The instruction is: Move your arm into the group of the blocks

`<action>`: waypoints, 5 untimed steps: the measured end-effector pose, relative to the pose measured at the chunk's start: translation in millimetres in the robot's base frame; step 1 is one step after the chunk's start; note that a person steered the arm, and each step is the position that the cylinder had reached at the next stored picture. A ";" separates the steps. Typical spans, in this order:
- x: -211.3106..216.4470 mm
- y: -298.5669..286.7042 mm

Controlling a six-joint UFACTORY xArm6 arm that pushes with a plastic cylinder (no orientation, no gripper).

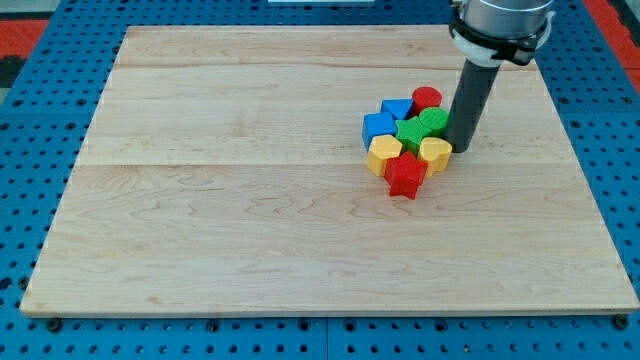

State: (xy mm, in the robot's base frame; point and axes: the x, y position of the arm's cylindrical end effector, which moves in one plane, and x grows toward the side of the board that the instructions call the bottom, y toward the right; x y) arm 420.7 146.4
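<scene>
A tight group of blocks sits right of the board's middle. It holds a red cylinder (427, 98), a blue block (397, 108), a blue block (379, 126), a green block (434, 120), a green star-like block (411, 133), a yellow block (385, 153), a yellow heart-like block (435, 152) and a red star-like block (405, 175). My tip (461, 148) stands at the group's right edge, touching or nearly touching the green block and the yellow heart-like block.
The wooden board (250, 200) lies on a blue perforated table (30, 120). The arm's body (500, 20) hangs over the board's top right part.
</scene>
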 end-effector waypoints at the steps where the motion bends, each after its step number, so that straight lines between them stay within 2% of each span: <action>1: 0.0 -35.6; 3: -0.1 -53.7; 5: 34.4 -50.5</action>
